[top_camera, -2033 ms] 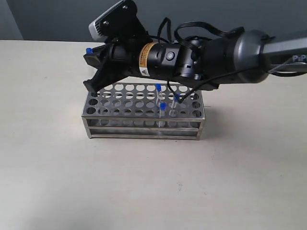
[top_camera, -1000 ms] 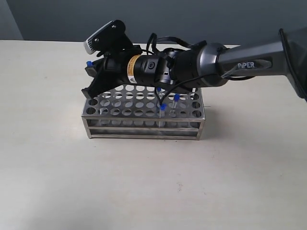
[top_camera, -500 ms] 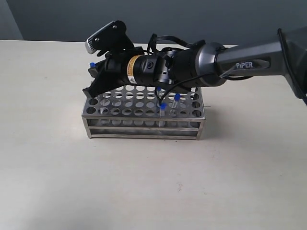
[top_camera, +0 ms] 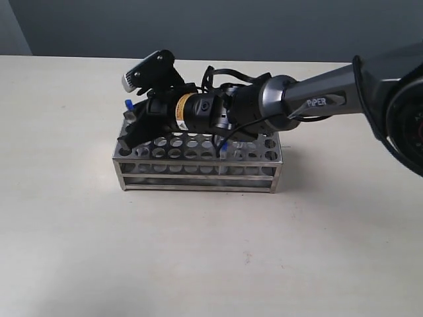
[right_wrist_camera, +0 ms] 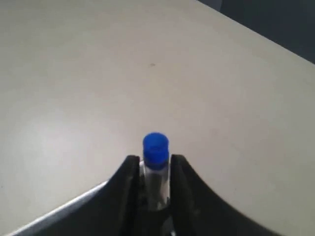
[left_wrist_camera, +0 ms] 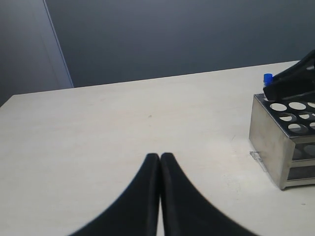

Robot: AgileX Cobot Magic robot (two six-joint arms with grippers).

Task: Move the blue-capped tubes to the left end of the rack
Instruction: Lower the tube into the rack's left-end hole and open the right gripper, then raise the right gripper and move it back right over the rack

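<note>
**Exterior view.** The right arm [top_camera: 310,99] is lying across the top of the rack [top_camera: 198,173] from the right, with the right gripper [top_camera: 129,124] hanging over the rack's left end. The blue-capped tube [top_camera: 125,104] is showing only its cap here, just above the rack's far left corner and against the black fingers. The gripper is hiding the tube's body and the hole beneath it. A second blue cap [top_camera: 225,146] is peeking out under the arm, in the right half of the rack. The rack is standing on the pale table [top_camera: 198,257].

**Right wrist view.** This view is supplying what the exterior one is hiding. The blue-capped tube [right_wrist_camera: 155,147] is standing upright between the two fingers [right_wrist_camera: 129,179] of the right gripper [right_wrist_camera: 154,161], its cap rising clear of their tips. The jaws are sitting narrowly parted, one close on each side of the clear body. Whether they are pressing it or standing just off it cannot be told. The rack itself is showing only in the other two views.

**Left wrist view.** Only here is the left gripper [left_wrist_camera: 160,158] appearing. Its jaws are meeting tip to tip and holding nothing, above bare table [left_wrist_camera: 98,137] and well apart from the rack [left_wrist_camera: 268,137], whose left end wall is facing it. The tube's cap [left_wrist_camera: 267,77] is showing at the rack's far corner, beside a finger [left_wrist_camera: 295,83] of the right gripper.
</note>
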